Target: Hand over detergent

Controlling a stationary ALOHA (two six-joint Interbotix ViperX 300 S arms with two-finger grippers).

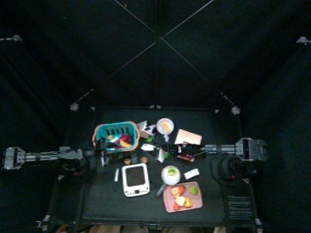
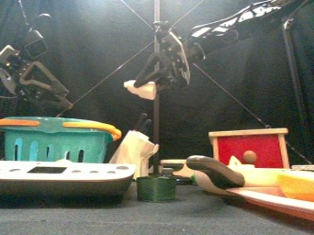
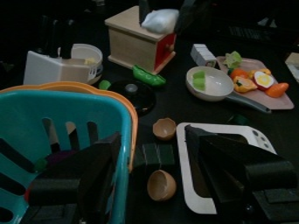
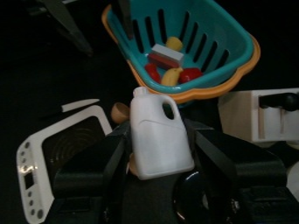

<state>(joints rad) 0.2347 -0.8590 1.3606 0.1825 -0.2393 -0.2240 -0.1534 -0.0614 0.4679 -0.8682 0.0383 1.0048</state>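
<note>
High above table middle, white plastic handled detergent jug is clamped on its side between jaws of right gripper, held clear of teal plastic basket, presumably for handover. Left gripper is kept wide open at left beside basket, likely to receive.

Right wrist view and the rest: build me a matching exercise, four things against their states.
1. white jug
2. teal basket
3. white device
4. left claw

a. has red and yellow items inside
b. open, holding nothing
c. gripped by the right claw
d. lying flat, screen up

Pairs: 1-c, 2-a, 3-d, 4-b
</note>
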